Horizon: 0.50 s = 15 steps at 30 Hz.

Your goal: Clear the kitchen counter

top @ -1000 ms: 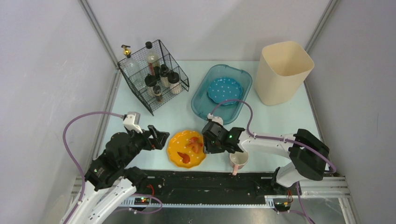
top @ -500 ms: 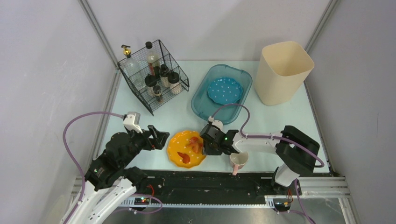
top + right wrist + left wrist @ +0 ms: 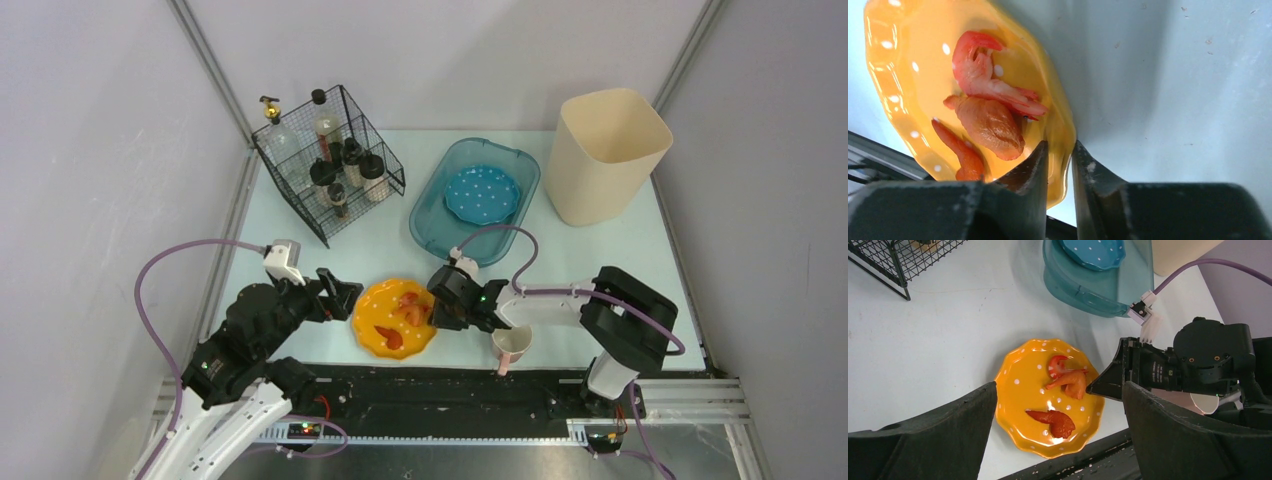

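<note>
An orange polka-dot plate [image 3: 392, 320] with red and orange food scraps [image 3: 412, 308] sits on the pale mint kitchen counter [image 3: 385, 245] near its front edge. My right gripper [image 3: 437, 310] is at the plate's right rim, its jaws closed on the rim, one finger inside and one outside, as the right wrist view shows [image 3: 1060, 150]. The plate [image 3: 903, 70] looks slightly tipped there. My left gripper [image 3: 345, 297] is open and empty just left of the plate; its wrist view looks down on the plate [image 3: 1023, 390] between wide jaws [image 3: 1058, 392].
A pink-and-white cup [image 3: 512, 345] stands by the right arm at the front rail. A teal tub [image 3: 432, 220] holds a blue dotted plate [image 3: 482, 193]. A cream bin [image 3: 605, 155] stands back right, a wire basket of bottles [image 3: 325, 160] back left.
My right gripper has moved left onto the orange plate's right rim and closed on it. The plate has shifted a little to the left. The left arm has not moved.
</note>
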Tool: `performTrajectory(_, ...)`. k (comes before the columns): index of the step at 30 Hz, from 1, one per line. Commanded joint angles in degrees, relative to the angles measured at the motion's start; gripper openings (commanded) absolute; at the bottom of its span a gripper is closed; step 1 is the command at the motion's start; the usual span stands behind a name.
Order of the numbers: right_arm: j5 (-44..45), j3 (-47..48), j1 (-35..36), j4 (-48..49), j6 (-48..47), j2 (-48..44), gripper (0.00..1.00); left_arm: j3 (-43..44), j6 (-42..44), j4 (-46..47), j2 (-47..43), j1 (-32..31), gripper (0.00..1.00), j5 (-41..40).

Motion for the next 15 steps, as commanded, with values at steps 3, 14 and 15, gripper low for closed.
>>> performTrajectory(3, 0.3, -2.5, 0.2, 2.9, 2.8, 4.7, 0.12, -0.3, -0.3, 1.8, -0.2, -0.4, 0.98, -0.4)
performTrajectory(14, 0.7, -2.5, -0.2, 7.3, 1.0, 1.4, 0.0, -0.3, -0.4, 1.7, -0.1, -0.4, 0.98, -0.6)
performTrajectory(15, 0.0, -2.5, -0.3, 7.9, 0.2, 0.7, 0.0, -0.3, -0.3, 1.8, -0.1, -0.4, 0.98, -0.7)
